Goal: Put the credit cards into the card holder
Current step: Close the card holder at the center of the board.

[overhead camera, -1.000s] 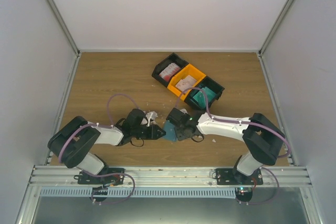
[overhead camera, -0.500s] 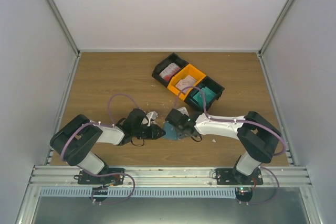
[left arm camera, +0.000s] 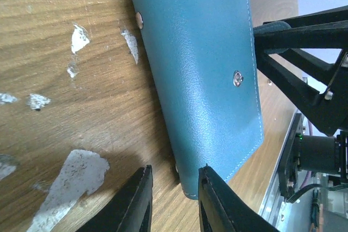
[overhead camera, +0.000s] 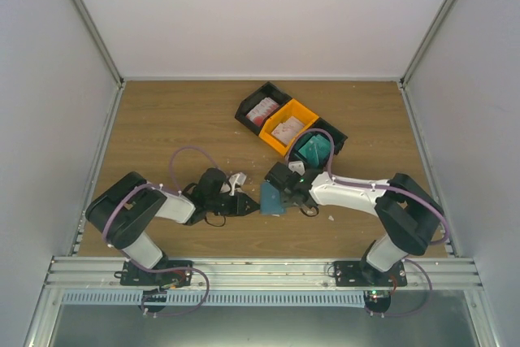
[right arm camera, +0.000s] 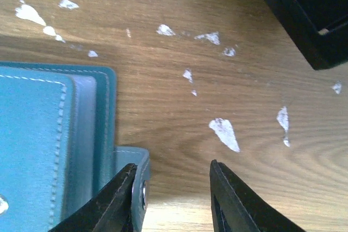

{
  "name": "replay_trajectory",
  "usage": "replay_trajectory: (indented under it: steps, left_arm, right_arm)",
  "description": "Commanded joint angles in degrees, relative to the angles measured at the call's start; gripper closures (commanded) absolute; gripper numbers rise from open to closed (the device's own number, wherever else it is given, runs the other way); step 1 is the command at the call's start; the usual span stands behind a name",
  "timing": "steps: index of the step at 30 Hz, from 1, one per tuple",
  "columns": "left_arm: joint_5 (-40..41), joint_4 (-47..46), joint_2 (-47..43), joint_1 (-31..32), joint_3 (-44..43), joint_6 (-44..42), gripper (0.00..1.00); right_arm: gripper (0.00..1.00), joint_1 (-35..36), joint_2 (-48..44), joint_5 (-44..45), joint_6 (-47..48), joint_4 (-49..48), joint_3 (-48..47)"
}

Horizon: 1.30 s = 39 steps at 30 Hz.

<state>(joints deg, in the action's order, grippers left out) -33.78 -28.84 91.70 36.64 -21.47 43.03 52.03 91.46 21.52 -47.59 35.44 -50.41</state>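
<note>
The card holder (overhead camera: 270,198) is a teal wallet lying closed on the wood between my two grippers. In the left wrist view the card holder (left arm camera: 201,69) shows its outer face with two snaps, and its near corner reaches between the fingers of my open left gripper (left arm camera: 175,171), close to the right finger. My right gripper (right arm camera: 172,165) is open too; the card holder's (right arm camera: 38,145) snap tab lies against its left finger. Credit cards sit in the bins: red-and-white ones (overhead camera: 262,109), whitish ones (overhead camera: 286,128) and teal ones (overhead camera: 313,148).
Three bins stand in a diagonal row behind the grippers: black (overhead camera: 247,108), orange (overhead camera: 304,111), black (overhead camera: 340,137). A corner of the black bin (right arm camera: 304,20) shows in the right wrist view. Small white scraps (left arm camera: 76,175) are scattered on the wood. Grey walls enclose the table.
My right gripper has drawn back slightly toward the bins and its jaws have narrowed. More of the card holder now shows between the grippers. The left arm has barely shifted.
</note>
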Motion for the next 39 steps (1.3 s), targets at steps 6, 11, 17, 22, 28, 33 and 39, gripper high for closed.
replay_trajectory:
  steps: [6, 11, 17, 22, 28, 33, 39]
  left_arm:
    - [0.2, 0.4, 3.8, 0.5, 0.0, 1.7, 0.67]
    - [1.9, 1.0, 4.6, 0.5, -1.6, 1.2, 0.65]
    - [3.0, 2.2, 4.8, 0.6, -2.6, 0.4, 0.66]
    - [3.0, 1.6, 5.4, 0.6, -2.6, 0.9, 0.65]
    - [2.6, 1.4, 5.9, 0.6, -2.7, 1.0, 0.66]
    - [2.4, 1.2, 5.9, 0.7, -2.7, 1.0, 0.66]
    - [2.3, 1.0, 6.4, 0.8, -3.1, 1.4, 0.66]
  right_arm:
    - [0.55, -3.2, -2.2, -4.5, 0.0, -1.6, -2.3]
    - [0.54, -4.6, -2.1, -4.4, 0.0, -0.2, -3.2]
    - [0.62, -4.7, -2.4, -5.7, -0.7, -0.5, -3.2]
    - [0.7, -4.7, -3.9, -6.3, -1.4, -1.3, -2.5]
    - [0.82, -5.0, -3.7, -6.8, -1.3, -0.8, -2.4]
    - [0.93, -5.4, -3.5, -9.1, -0.5, -1.7, -1.4]
    - [1.0, -5.5, -4.6, -11.3, 0.6, -4.2, -0.4]
